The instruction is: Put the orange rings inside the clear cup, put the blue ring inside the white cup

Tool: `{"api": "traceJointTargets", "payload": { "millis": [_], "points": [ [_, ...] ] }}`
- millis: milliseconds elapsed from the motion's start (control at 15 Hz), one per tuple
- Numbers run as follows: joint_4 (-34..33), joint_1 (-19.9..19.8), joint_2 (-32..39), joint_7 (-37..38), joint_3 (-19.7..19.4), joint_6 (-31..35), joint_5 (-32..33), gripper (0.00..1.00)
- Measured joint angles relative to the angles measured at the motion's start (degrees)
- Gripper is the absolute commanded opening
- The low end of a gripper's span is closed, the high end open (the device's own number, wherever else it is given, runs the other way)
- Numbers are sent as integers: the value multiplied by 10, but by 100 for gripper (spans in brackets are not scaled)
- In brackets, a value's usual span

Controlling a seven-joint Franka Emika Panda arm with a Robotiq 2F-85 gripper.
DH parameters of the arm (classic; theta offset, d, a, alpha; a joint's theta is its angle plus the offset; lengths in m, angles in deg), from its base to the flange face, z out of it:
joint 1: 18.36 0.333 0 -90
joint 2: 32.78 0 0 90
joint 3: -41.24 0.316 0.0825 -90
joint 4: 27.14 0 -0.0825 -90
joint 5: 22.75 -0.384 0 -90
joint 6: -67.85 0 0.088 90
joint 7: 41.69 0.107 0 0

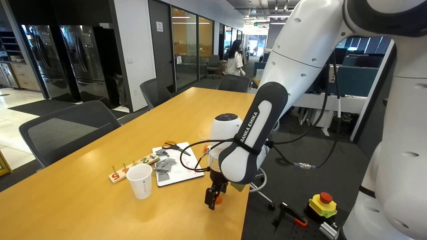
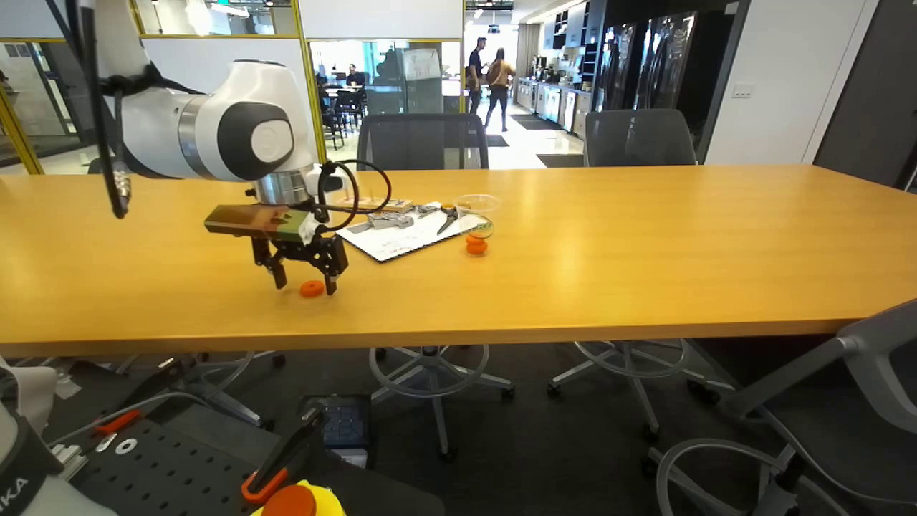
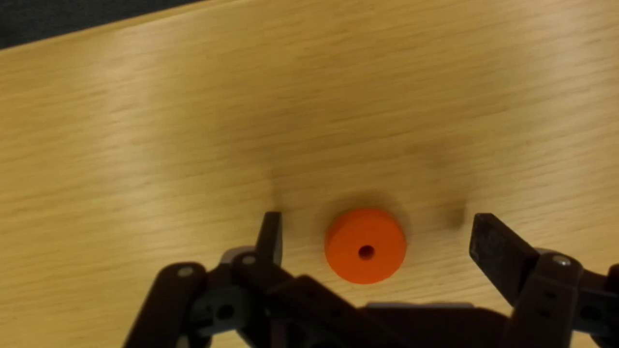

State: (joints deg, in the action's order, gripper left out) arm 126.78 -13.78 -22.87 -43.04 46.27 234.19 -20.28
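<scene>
Above the desk (image 2: pixel 645 251), keep each move low and gentle, since its front edge lies near at six o'clock in an exterior view. The end effector (image 3: pixel 377 217) stands spread and grips nothing. Leave the white cup (image 1: pixel 140 185) for the blue ring: it stands upright at about nine o'clock from the jaws in an exterior view. The goal is the clear cup (image 2: pixel 480 222), roughly at two o'clock from them in an exterior view. The piece to take, I judge, is the orange ring (image 3: pixel 366 236), flat on the desk between the jaws, touching neither, nearer the one at nine o'clock in the wrist view. A slight shift toward seven o'clock there should let both sides meet it together across its middle; then close evenly, lift straight, and release low, since a light cup could tip. As for the views, the arm (image 1: pixel 293 60) all but covers the clear cup in an exterior view, while in an exterior view its contents show: orange rings (image 2: pixel 476 247) at the bottom. The wrist view shows neither cup, yet gives the gaps beside the ring most plainly. I cannot make out the blue ring anywhere; the white cup's wall hides its inner base.
</scene>
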Motion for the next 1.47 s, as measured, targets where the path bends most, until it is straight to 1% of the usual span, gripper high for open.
{"api": "traceJointTargets", "payload": {
  "millis": [67,133,200,267,333,467,667,733,800,1067,1267,1467],
  "points": [
    [-2,0,2,0,0,1,0,100],
    [-4,0,4,0,0,3,0,75],
    [-6,0,6,0,1,3,0,74],
    [-6,-1,6,-1,2,3,-2,68],
    [-6,-2,7,-3,5,3,-7,58],
    [-6,-5,6,-10,9,3,-19,45],
    [-7,-12,1,-13,9,-3,-21,21],
    [-8,-13,-1,-13,9,-7,-21,18],
    [-8,-12,-5,-13,8,-13,-20,19],
    [-15,-11,-9,-6,-7,-19,-1,19],
    [-41,-16,-23,-6,-24,-20,2,19],
    [-84,-32,-42,-7,-37,-32,1,19]
  ]
}}
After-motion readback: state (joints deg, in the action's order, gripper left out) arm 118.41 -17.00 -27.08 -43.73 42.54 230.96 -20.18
